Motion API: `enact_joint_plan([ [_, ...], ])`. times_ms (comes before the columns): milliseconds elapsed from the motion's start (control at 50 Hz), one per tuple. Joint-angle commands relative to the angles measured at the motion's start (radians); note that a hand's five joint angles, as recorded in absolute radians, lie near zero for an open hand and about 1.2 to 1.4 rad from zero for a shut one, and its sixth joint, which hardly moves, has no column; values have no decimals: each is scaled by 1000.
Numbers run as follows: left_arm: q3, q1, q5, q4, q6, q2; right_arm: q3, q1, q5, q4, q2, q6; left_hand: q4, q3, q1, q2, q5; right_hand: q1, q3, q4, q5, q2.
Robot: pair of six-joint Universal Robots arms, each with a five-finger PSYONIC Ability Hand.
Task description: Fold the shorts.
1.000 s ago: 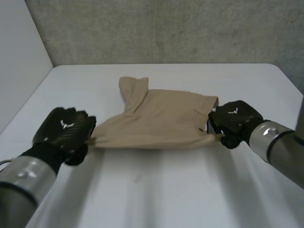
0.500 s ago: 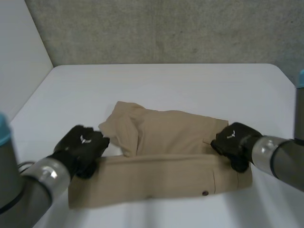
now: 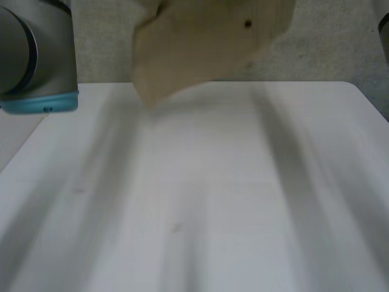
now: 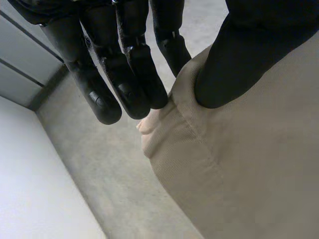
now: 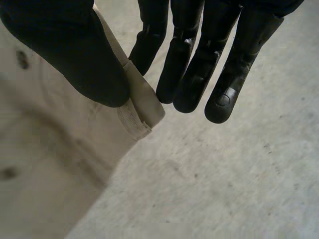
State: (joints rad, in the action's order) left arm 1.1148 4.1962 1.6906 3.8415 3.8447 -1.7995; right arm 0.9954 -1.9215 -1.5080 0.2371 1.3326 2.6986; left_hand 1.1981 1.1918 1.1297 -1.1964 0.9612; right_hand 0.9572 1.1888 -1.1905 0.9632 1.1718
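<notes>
left hand (image 4: 132,74): thumb and fingers are pinching a hemmed edge of the tan shorts (image 3: 206,42) | right hand (image 5: 192,74): thumb is pinching a shorts corner against the nearest finger | shorts: hanging from both hands' fingers, clear above the white surface (image 3: 213,201)

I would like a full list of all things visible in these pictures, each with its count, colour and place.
shorts: one, beige with dark buttons, held up in the air over the far part of the table, in front of the wall
table: one, white, below the shorts
wall: one, grey, behind the table
left arm: one, grey with a light-blue cap, raised beside the shorts
left hand: one, black, pinching an edge of the shorts between thumb and fingers
right hand: one, black, pinching a corner of the shorts between thumb and fingers
</notes>
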Motion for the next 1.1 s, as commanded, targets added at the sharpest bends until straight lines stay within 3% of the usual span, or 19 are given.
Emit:
enact_joint_plan([
  [20,232,18,0,-142,-94,22,114,-2,17,-104,-26,-14,198,204,267,-200,260,439,207,-206,258,224],
  [160,468,45,-6,-126,-122,-33,290,-1,15,-116,-154,-17,198,204,267,-200,260,439,207,-206,258,224],
  [260,578,22,7,-126,-125,-165,359,-2,12,-140,-289,-31,198,204,267,-200,260,439,207,-206,258,224],
  [340,641,-11,41,-148,-126,-182,379,-4,5,-214,-319,-78,198,204,267,-200,260,439,207,-206,258,224],
  [420,675,-51,66,-197,-122,-170,393,6,8,-300,-277,-88,198,204,267,-200,260,439,207,-206,258,224],
  [600,711,-88,78,-560,-122,18,442,10,17,-467,-112,-141,198,204,267,-200,260,439,207,-206,258,224],
  [800,763,-108,57,-1056,-132,203,607,15,12,-831,14,-462,198,204,267,-200,260,439,207,-206,258,224],
  [940,793,-188,1,-1143,-168,293,689,15,25,-849,120,-516,198,204,267,-200,260,439,207,-206,258,224],
  [1100,737,-144,-8,-1134,-160,318,709,36,103,-855,151,-516,198,204,267,-200,260,439,207,-206,258,224],
])
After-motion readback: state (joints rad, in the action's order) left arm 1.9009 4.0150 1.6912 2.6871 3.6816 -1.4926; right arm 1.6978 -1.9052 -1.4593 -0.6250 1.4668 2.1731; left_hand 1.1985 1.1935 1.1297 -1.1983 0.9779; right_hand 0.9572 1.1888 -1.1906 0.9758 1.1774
